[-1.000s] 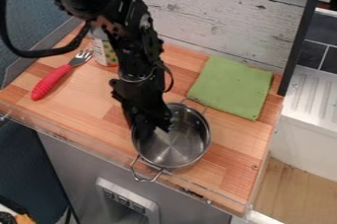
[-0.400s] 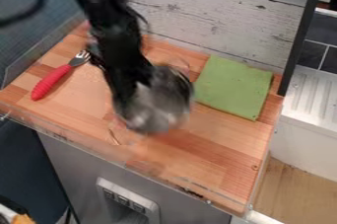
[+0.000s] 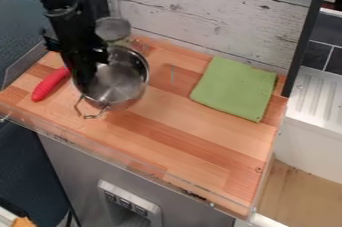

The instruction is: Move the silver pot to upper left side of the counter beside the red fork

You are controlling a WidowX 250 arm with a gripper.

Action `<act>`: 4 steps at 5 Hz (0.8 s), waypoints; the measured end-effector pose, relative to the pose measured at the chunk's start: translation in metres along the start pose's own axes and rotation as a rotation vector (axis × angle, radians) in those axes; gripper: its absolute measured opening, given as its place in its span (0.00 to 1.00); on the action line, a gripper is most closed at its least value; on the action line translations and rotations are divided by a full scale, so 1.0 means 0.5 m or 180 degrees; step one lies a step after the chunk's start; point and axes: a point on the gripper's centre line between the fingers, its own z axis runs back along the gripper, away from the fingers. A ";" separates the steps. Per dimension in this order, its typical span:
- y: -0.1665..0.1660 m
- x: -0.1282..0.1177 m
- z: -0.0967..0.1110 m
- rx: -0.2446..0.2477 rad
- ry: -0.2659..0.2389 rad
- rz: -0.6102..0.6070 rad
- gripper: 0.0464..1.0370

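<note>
The black gripper is at the left part of the counter, shut on the left rim of the silver pot. Upright, with its mouth facing up, the pot has one wire handle towards the counter's front edge. I cannot tell whether its base touches the wood. Just left of the gripper lies the red fork; its red handle shows, while its metal tines are hidden behind the arm.
A can stands behind the pot, close to the white plank wall. A green folded cloth lies on the right part of the wooden counter. A clear low guard runs along the front and left edges.
Gripper and pot have moved together from the counter's front middle up and left, towards the fork. The fork handle and green cloth have stayed in place.
</note>
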 end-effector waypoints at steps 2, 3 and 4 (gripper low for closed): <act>0.036 0.016 -0.053 0.0228 0.0063 -0.0004 0.03; 0.056 0.034 -0.060 0.0331 0.0044 -0.0010 0.06; 0.061 0.033 -0.071 0.0308 0.0073 -0.0020 0.25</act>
